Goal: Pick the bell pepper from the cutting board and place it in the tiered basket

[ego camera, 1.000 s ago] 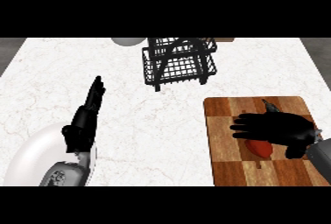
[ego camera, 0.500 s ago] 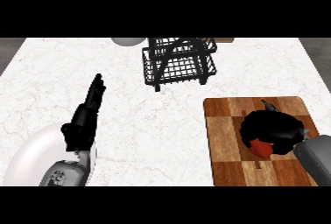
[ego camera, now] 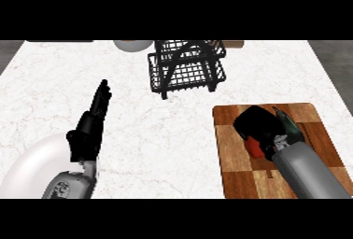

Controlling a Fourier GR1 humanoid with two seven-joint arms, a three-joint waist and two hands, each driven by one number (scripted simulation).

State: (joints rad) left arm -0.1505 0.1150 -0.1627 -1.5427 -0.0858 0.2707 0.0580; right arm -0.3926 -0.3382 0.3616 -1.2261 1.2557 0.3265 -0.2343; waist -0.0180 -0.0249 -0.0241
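Pepper [ego camera: 257,148]: in the right hand, just above the board [ego camera: 231,140] near the bench's right edge; only a red sliver shows under the hand.
Change: the right hand [ego camera: 258,125] has rolled down over it, fingers now curled round it; looks like the grasp closed, lift under way.
Basket [ego camera: 186,65]: well apart, at the far edge.
Left hand [ego camera: 93,121]: straight, resting.

Red bell pepper [ego camera: 257,149] is held in the right hand above the wooden cutting board [ego camera: 231,140], mostly hidden, only a red sliver showing at its left. Black wire tiered basket [ego camera: 186,67] is standing upright, well apart, further back on the counter.
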